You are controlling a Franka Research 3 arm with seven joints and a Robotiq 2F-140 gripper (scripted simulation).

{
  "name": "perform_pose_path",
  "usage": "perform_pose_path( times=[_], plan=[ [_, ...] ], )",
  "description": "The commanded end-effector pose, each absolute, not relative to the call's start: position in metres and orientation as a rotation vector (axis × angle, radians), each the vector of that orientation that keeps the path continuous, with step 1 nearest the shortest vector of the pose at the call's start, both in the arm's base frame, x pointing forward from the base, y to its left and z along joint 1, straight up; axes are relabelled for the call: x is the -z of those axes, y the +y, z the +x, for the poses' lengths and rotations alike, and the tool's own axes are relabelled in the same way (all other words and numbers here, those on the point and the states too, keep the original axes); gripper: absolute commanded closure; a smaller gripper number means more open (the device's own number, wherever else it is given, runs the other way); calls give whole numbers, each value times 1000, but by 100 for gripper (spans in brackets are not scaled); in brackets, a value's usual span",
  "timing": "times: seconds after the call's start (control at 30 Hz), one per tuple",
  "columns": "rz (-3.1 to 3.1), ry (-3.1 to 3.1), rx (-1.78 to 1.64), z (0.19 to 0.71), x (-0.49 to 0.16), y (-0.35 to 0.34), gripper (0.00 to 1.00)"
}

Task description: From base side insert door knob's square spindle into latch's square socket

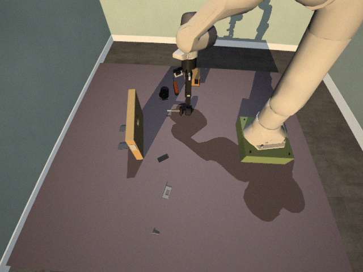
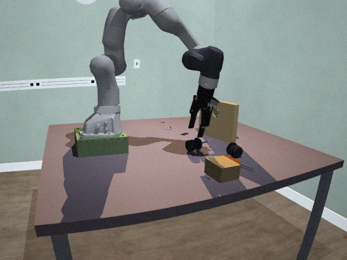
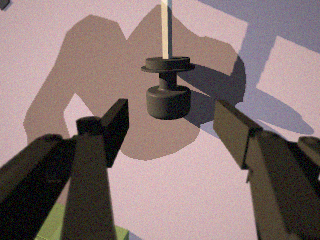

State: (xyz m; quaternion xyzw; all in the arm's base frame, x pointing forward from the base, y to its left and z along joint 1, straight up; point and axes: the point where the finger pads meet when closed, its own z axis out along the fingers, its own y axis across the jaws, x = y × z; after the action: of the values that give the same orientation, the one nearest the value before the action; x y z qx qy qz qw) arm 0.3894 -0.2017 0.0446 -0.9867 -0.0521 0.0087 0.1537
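Observation:
The black door knob (image 1: 186,110) (image 2: 191,145) (image 3: 168,103) lies on the table with its round plate (image 3: 167,64) toward the wood panel. Its pale square spindle (image 1: 173,110) (image 3: 166,30) points the panel's way. My gripper (image 1: 188,102) (image 2: 196,131) (image 3: 171,113) is open and empty, pointing down above the knob. In the wrist view the knob shows between and beyond the two fingertips, not touched. The wood panel (image 1: 131,117) (image 2: 227,123) stands upright. The latch (image 2: 216,112) shows in its round hole; its square socket is too small to make out.
A second black knob (image 1: 164,92) (image 2: 234,149), an orange screwdriver (image 1: 175,88) and a wooden block (image 2: 222,168) lie near the knob. A dark plate (image 1: 163,157) (image 2: 184,134), a metal plate (image 1: 164,196) and a small bracket (image 1: 156,232) lie farther along. The robot stands on a green base (image 1: 266,160) (image 2: 102,145).

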Motion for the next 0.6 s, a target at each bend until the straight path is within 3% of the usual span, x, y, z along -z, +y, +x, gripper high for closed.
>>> perform_pose_path(
  times=[0.0, 0.57],
  plan=[
    [-2787, -217, -25, 386, -41, -200, 43],
    [-2787, -217, -25, 386, -20, -197, 43]
  ],
)
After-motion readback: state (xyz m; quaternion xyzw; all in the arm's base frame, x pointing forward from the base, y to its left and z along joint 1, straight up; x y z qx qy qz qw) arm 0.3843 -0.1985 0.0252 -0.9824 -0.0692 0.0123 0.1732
